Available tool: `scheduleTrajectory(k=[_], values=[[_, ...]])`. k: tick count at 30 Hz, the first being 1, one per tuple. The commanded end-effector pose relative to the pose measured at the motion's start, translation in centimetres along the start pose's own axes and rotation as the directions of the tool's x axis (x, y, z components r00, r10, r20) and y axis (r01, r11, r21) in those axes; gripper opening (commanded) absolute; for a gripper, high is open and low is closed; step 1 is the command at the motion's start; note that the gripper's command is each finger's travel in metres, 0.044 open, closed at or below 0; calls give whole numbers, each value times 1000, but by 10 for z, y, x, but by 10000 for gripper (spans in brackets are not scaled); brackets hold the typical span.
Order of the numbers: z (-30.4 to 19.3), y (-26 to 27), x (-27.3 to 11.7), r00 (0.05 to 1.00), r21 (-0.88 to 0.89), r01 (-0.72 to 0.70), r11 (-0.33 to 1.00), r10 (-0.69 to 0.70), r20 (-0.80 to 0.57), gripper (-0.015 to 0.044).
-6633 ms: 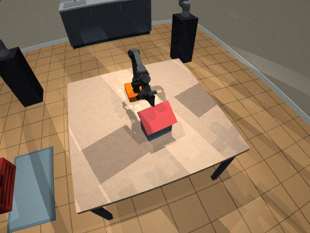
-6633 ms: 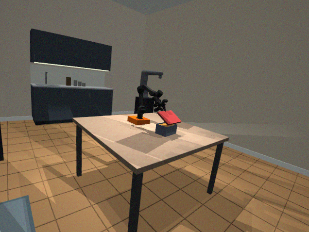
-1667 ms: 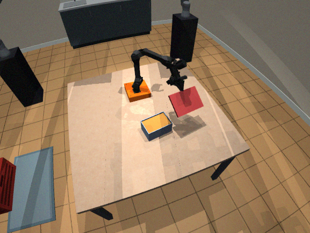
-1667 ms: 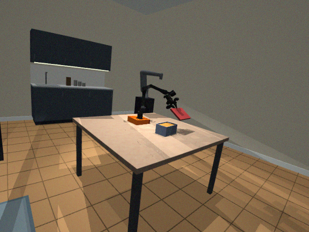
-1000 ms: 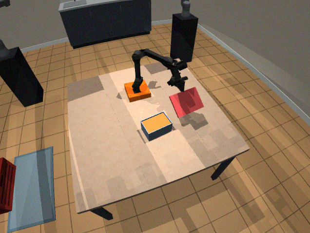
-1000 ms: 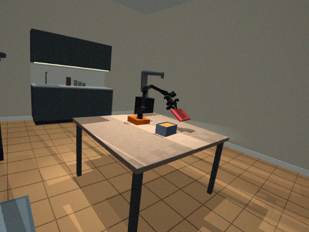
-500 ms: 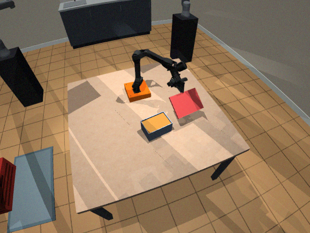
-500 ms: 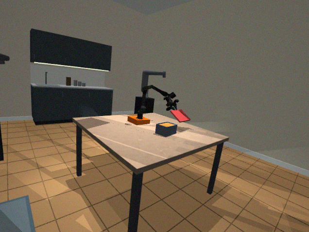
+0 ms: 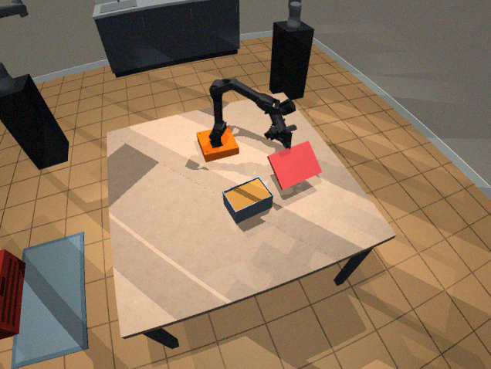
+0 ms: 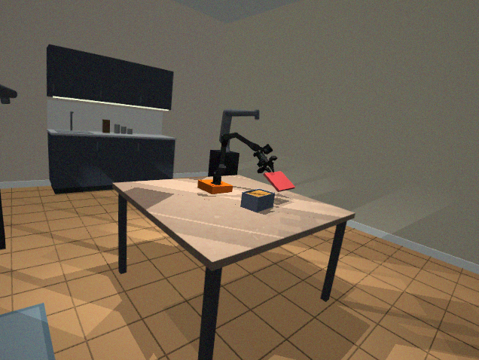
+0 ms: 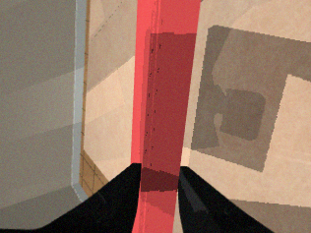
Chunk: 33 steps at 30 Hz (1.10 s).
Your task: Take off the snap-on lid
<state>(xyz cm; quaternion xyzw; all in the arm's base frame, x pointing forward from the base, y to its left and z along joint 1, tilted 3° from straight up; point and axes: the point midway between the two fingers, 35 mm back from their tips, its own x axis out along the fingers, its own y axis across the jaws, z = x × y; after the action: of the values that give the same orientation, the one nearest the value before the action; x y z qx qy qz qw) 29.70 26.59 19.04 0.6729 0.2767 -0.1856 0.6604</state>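
Observation:
The red lid [image 9: 296, 166] [image 10: 279, 181] [image 11: 169, 97] is held in the air above the table [image 9: 178, 221] [image 10: 185, 208], tilted, its far edge lower than the edge at the fingers. My gripper [image 9: 288, 146] [image 10: 273, 171] [image 11: 159, 172] is shut on one edge of the lid, with a finger on either side of it in the wrist view. The storage box [image 9: 254, 210] [image 10: 256, 202] stands open on the table, dark blue with an orange-yellow inside. The lid is beside the box and apart from it, to its right and behind in the top view.
The orange base [image 9: 221, 152] [image 10: 212, 187] of the arm sits on the table behind the box. The table's right edge lies just beyond the lid in the top view. Dark pedestals [image 9: 291, 59] and a dark kitchen counter [image 9: 171, 35] stand on the floor beyond the table.

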Motion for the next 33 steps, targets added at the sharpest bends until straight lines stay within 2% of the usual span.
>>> scheduleTrajectory(k=[1,33], values=[[0,-1,2,1000,5,-7,1000,7,2,0],[0,-21,19,1000,5,-7,1000,7,2,0]])
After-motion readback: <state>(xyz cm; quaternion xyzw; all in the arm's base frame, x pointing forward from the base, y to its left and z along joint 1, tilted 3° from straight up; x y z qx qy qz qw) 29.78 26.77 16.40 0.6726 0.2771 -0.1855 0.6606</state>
